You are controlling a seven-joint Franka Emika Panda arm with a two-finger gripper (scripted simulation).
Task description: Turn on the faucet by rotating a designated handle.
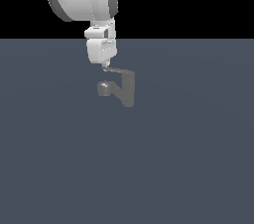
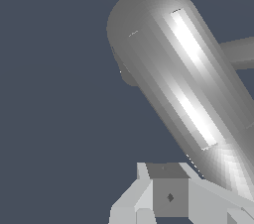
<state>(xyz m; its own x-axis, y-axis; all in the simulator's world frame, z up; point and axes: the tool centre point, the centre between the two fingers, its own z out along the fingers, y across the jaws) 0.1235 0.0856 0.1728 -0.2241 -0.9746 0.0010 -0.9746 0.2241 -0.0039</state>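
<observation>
claw (image 1: 105, 64) maybe touching handle (image 1: 118, 71), grey floor (image 1: 188, 158)

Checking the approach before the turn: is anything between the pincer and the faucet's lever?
Nothing visible. In the exterior view the pincer sits right at the free end of the lever on the faucet, with only bare floor around.
</observation>
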